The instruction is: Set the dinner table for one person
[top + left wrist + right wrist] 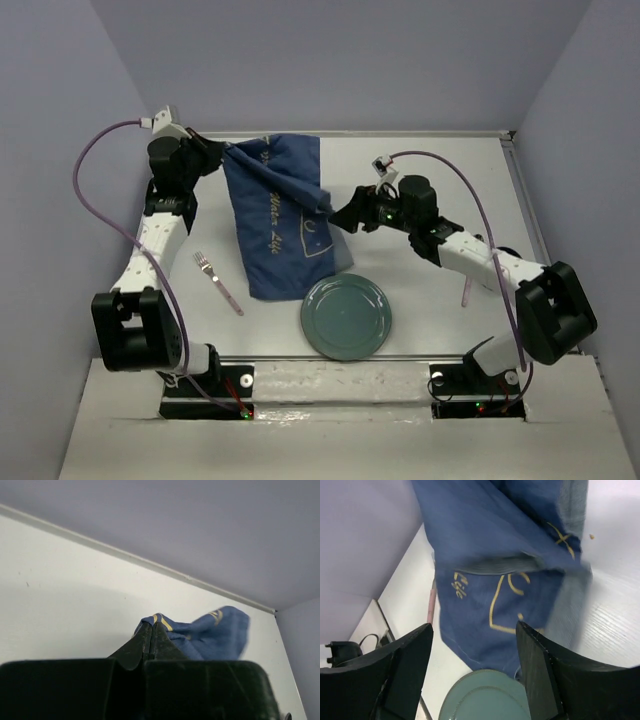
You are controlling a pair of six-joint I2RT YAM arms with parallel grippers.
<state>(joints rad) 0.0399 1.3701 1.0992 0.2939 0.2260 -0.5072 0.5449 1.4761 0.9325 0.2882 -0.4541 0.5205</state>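
Observation:
The white dinner table (pixel 430 180) carries a dark blue cloth (pixel 275 215) with gold print, lying rumpled at the centre. My left gripper (pixel 228 152) is shut on the cloth's far left corner and holds it lifted. In the left wrist view the shut jaws (pixel 152 626) pinch the cloth (pixel 215 635). My right gripper (pixel 340 215) is open and empty at the cloth's right edge. In its wrist view (pixel 474 627) it hovers over the cloth (pixel 510 570). A green plate (pixel 346 317) lies just in front of the cloth and also shows in the right wrist view (pixel 490 700).
A fork (pixel 217 282) with a pink handle lies left of the cloth. Another pink-handled utensil (pixel 466 290) lies at the right, partly under my right arm. Lavender walls (pixel 60 150) close in the table on three sides.

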